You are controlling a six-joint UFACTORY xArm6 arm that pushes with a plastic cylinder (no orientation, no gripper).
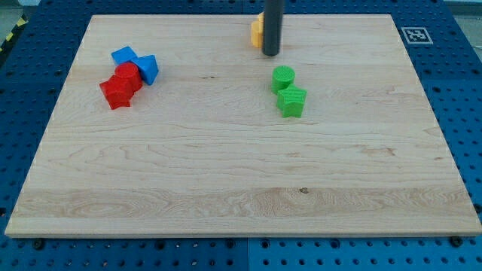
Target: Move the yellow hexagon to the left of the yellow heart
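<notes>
Wooden board (pixel 241 173) lay on a blue pegboard surface (pixel 22 90). Toward 10 o'clock on the board: 2 blue blocks (pixel 125 56) (pixel 148 68) & 2 red blocks (pixel 128 77) (pixel 116 93), packed touching in 1 cluster, reds on the 7 o'clock side of the blues; shapes unclear. Near 1 o'clock of centre: green cylinder (pixel 283 77), w/ a 2nd green block (pixel 291 101) touching it at its 5 o'clock. Fiducial tag (pixel 415 35) sat off the board's 1 o'clock corner.
</notes>
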